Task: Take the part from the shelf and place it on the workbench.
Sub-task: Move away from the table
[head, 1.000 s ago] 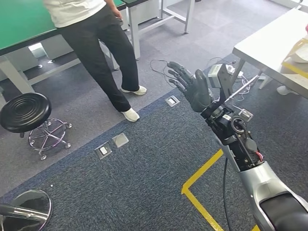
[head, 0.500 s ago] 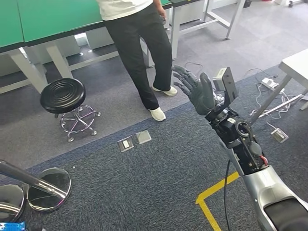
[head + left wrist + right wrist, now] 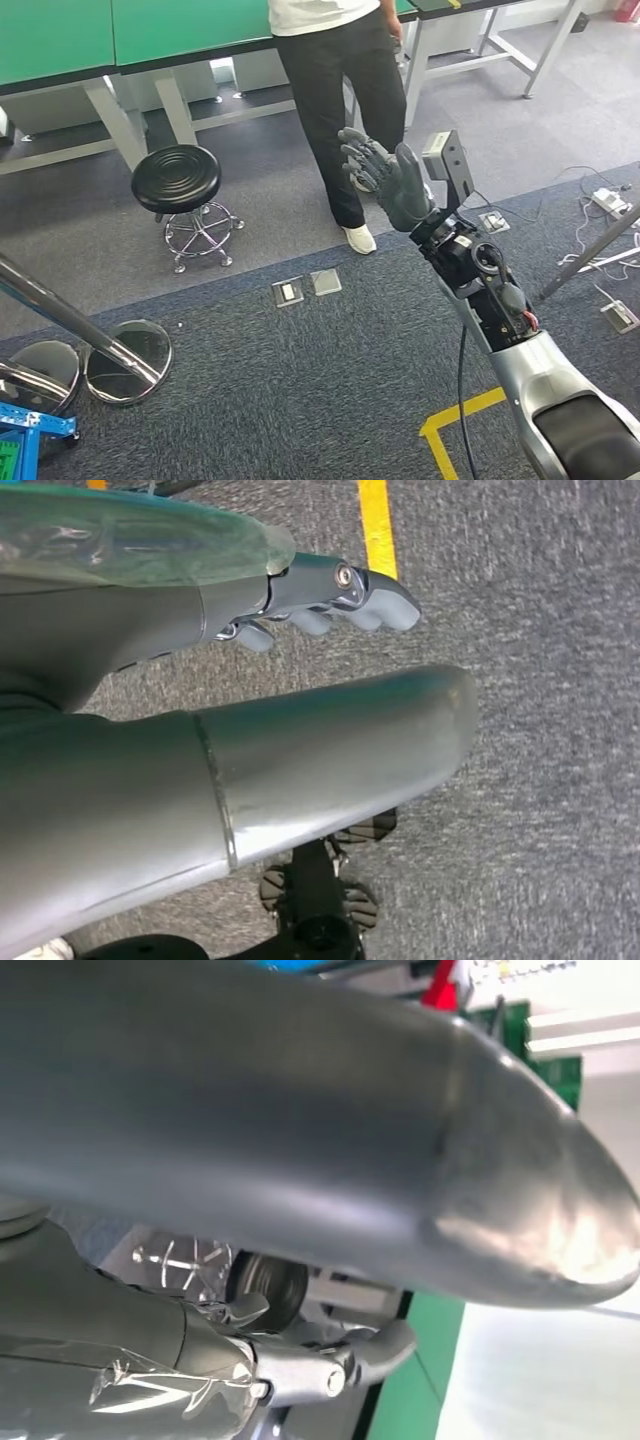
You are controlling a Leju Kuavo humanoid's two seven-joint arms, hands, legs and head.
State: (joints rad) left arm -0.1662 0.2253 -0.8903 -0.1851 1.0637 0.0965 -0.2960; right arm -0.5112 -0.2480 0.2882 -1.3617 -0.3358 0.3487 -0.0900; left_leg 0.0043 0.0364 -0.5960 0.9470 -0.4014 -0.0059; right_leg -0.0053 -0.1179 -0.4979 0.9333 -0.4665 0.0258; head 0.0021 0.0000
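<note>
My right hand (image 3: 385, 175) is raised in front of me at the end of the outstretched silver arm, fingers spread and holding nothing. In the right wrist view its thick thumb (image 3: 392, 1150) and one finger (image 3: 332, 1365) stand apart with nothing between them. In the left wrist view my left hand (image 3: 317, 660) hangs over grey carpet, thumb and fingers extended and empty. A blue frame corner (image 3: 26, 425) pokes in at the bottom left of the head view.
A person in black trousers (image 3: 340, 100) stands just beyond my right hand, by a green-topped bench (image 3: 75, 35). A black stool (image 3: 177, 180) stands to the left, chrome round bases (image 3: 128, 360) nearer. Floor boxes (image 3: 306, 288), yellow tape (image 3: 453, 415) and cables (image 3: 604, 200) lie on the carpet.
The whole picture has slid to the right, so the camera has turned left; the white table at the right has left view. My right hand stays raised and empty.
</note>
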